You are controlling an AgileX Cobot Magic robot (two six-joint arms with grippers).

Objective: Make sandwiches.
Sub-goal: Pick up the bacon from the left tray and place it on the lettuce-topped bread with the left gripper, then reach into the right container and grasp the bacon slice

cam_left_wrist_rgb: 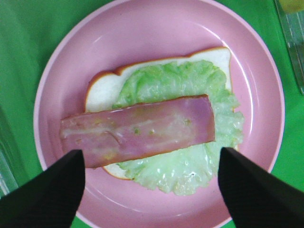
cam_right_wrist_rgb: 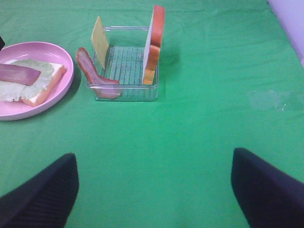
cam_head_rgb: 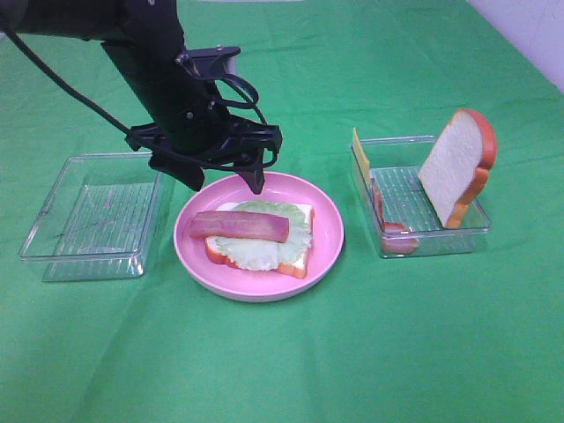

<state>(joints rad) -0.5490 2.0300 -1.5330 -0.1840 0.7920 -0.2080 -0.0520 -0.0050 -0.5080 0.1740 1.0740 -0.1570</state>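
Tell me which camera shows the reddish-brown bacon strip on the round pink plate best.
The left wrist view: the reddish-brown bacon strip lies whole and close up across the pale green lettuce. The exterior high view shows it whole but small. The right wrist view catches only one end, at the picture's edge.

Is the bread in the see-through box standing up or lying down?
Standing up, a bit tilted. The bread slice rests on one edge in the tray, its top well above the rim.
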